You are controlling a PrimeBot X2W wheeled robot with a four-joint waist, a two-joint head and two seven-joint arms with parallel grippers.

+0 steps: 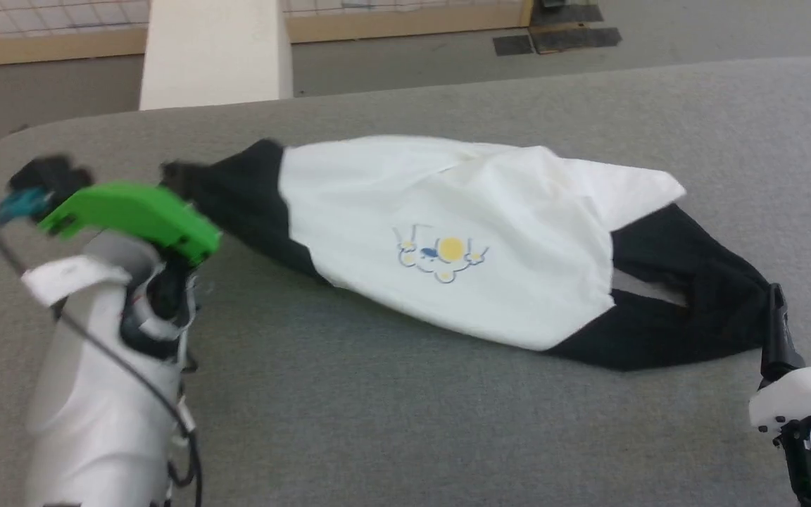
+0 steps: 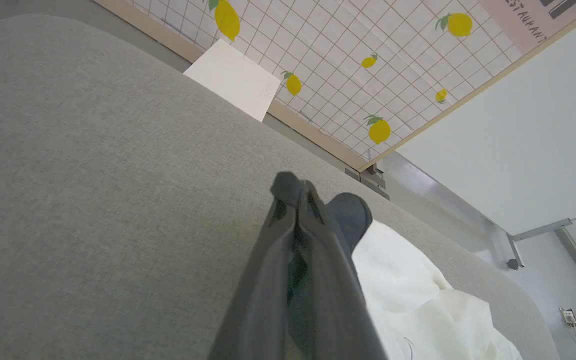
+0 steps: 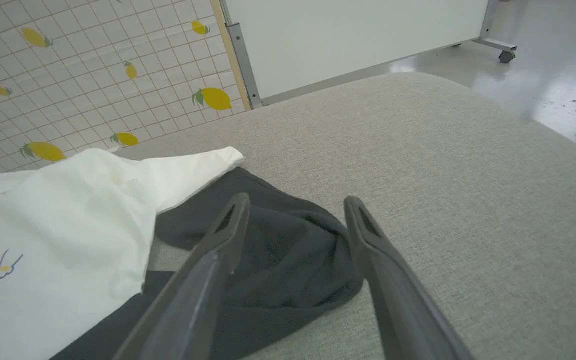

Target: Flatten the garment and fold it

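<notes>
Flattening step, looks like: left gripper (image 2: 297, 192) is pressed together by one black sleeve of the garment (image 1: 448, 204), right gripper (image 3: 296, 202) sits spread over the other and should pinch it next.

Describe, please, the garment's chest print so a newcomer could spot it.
Find the grey padded table. Across it lies the garment, white with black ends. On its white body sits the print, yellow and blue, its only coloured mark.
</notes>
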